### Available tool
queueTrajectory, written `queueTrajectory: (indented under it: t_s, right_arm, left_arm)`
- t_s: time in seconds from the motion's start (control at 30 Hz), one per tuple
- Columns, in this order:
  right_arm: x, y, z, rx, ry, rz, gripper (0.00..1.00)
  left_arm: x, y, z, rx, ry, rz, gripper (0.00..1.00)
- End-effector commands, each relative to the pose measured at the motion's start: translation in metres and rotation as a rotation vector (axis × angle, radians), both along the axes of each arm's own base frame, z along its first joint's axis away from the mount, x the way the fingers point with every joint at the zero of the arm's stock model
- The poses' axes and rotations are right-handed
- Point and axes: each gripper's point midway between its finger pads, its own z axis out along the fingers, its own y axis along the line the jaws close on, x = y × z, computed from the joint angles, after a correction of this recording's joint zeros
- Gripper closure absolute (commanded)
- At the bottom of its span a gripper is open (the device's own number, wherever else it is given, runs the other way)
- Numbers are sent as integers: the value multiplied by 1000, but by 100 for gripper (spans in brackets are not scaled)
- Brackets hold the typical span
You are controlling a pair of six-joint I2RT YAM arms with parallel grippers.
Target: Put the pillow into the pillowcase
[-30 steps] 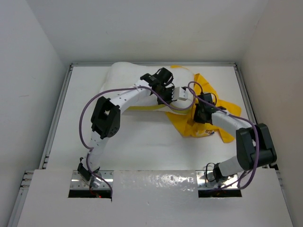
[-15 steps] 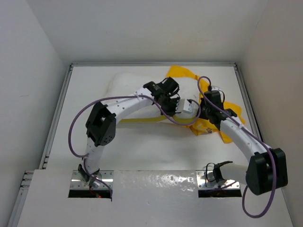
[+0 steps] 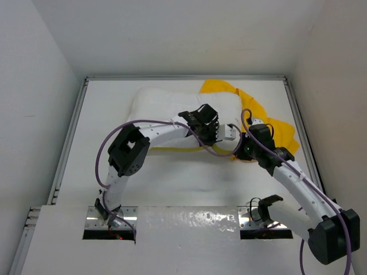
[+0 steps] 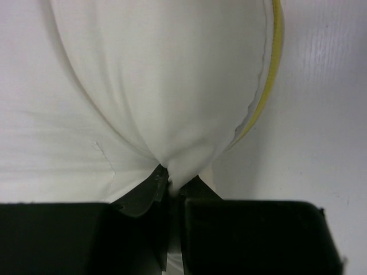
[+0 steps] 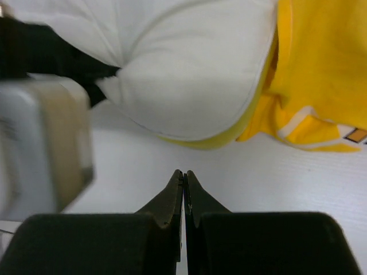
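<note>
Meanwhile, the pillowcase [image 3: 272, 123] has gathered against the pillow's [image 3: 166, 106] 3 o'clock end, the left gripper [image 4: 169, 179] pinching the pillow's near edge, the right gripper [image 5: 183, 175] closed and empty above the table [image 3: 172, 177]: insertion barely begun.

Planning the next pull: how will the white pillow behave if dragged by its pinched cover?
Probably soft and floppy: where the left gripper pinches the pillow, its cover gathers into folds. Likely light for its bulk, judging by the puffy look. It may stretch and sag rather than slide as one piece, perhaps catching the pillowcase beside it.
</note>
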Motion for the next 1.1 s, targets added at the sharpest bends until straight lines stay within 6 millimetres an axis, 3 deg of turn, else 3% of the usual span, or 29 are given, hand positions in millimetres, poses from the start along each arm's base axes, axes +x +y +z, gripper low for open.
queueTrajectory:
  t_s: [0.0, 0.07, 0.1, 0.13, 0.17, 0.2, 0.23, 0.27, 0.3, 0.33, 0.37, 0.4, 0.43, 0.5, 0.53, 0.57, 0.6, 0.63, 0.67, 0.7, 0.73, 0.77, 0.87, 0.9, 1.0, 1.07]
  right_arm:
    - [-8, -6, -4, -19, 21, -27, 100]
    - [6, -11, 14, -39, -29, -59, 96]
    - [12, -14, 22, -57, -42, -64, 74]
    - [20, -15, 24, -77, -31, -67, 60]
    - [38, -18, 50, -69, -76, -86, 49]
    - [46, -22, 58, -82, -76, -92, 42]
    - [59, -33, 56, -98, -46, -127, 35]
    - [76, -39, 78, -90, -85, -156, 34]
    - [85, -47, 82, -91, -88, -184, 35]
    - [98, -66, 77, -99, -65, -244, 44]
    - [112, -74, 90, -100, -95, -276, 57]
    - [122, -83, 93, -109, -108, -306, 74]
    - [138, -93, 95, -140, -110, -344, 98]
    - [157, -99, 96, -178, -118, -346, 100]
    - [166, -99, 93, -189, -108, -345, 99]
    - [183, -102, 86, -209, -89, -354, 86]
    - [192, -102, 82, -221, -81, -350, 79]
    - [204, -103, 86, -224, -96, -347, 73]
    - [215, -101, 68, -233, -68, -330, 59]
    - [223, -98, 64, -227, -67, -313, 50]
    - [234, -93, 66, -212, -84, -289, 41]
    - [244, -87, 49, -195, -63, -265, 27]
    - [269, -84, 38, -181, -62, -265, 15]
    - [276, -84, 14, -195, -22, -267, 8]
    - [301, -84, 0, -195, -23, -271, 1]
    - [316, -78, -24, -176, 12, -261, 1]
  left_arm:
    - [12, -24, 36, -133, 0, 31, 100]
    - [11, -20, 37, -108, -13, 4, 100]
    - [10, -19, 37, -101, -16, -10, 100]
    - [9, -17, 37, -89, -26, -31, 98]
    - [3, -12, 35, -66, 2, -46, 86]
    - [2, -12, 43, -73, -2, -76, 48]
    - [1, -10, 47, -75, 17, -77, 36]
    - [-1, -6, 55, -77, 45, -68, 26]
    - [2, -11, 75, -128, 66, -42, 13]
    - [12, -3, 85, -149, 88, -1, 11]
    - [14, -4, 103, -200, 106, 4, 10]
    - [22, -5, 127, -257, 115, 38, 9]
    - [32, 2, 140, -291, 122, 67, 9]
    - [40, 2, 170, -372, 136, 84, 13]
    - [48, 5, 175, -392, 142, 115, 15]
    - [62, 4, 179, -419, 124, 156, 19]
    - [70, 5, 182, -441, 155, 225, 27]
    - [92, 10, 175, -460, 156, 284, 27]
    - [107, 17, 170, -461, 153, 338, 26]
    - [122, 22, 173, -479, 161, 402, 22]
    - [151, 42, 157, -466, 156, 501, 18]
    - [167, 52, 162, -489, 158, 560, 14]
    - [214, 105, 143, -467, 106, 719, 11]
    - [226, 125, 138, -449, 75, 766, 11]
    - [245, 162, 124, -386, -11, 841, 10]
    - [253, 185, 115, -357, -31, 873, 8]
